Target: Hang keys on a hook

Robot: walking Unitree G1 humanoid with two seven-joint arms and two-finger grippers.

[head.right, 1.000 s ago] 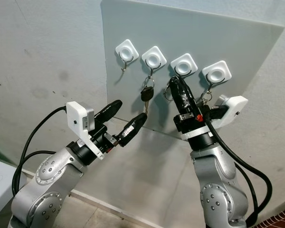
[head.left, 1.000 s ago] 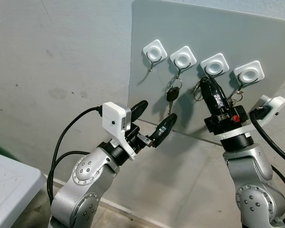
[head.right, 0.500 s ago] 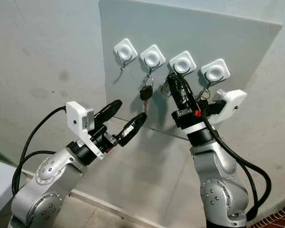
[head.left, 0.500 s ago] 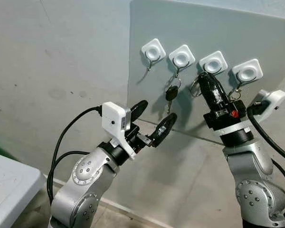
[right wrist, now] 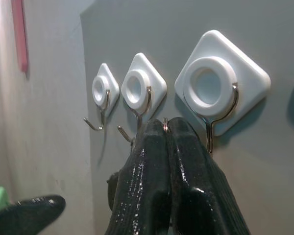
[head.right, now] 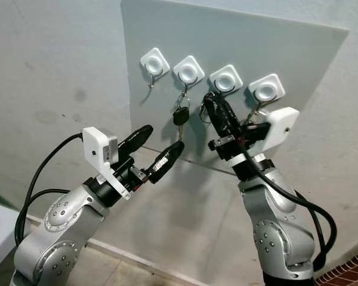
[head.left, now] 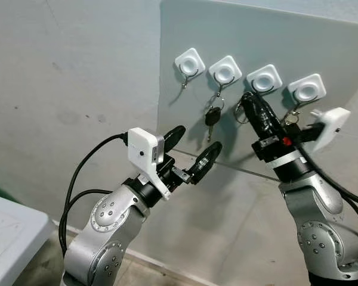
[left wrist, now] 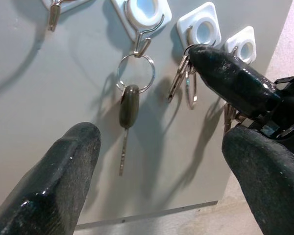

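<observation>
The right end effector (head.left: 249, 100), clamped on the key ring (left wrist: 187, 81), sits just below-left of the third hook (head.left: 264, 80); the left end effector (head.left: 194, 149) waits open, farther off.

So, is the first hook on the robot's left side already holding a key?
No, the leftmost hook is bare; the single key hangs from the second hook beside it.

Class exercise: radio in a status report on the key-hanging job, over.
Right gripper shut on key ring, just below third hook. Left gripper open, idle below. Black key hangs on second hook. Path clear.
</observation>
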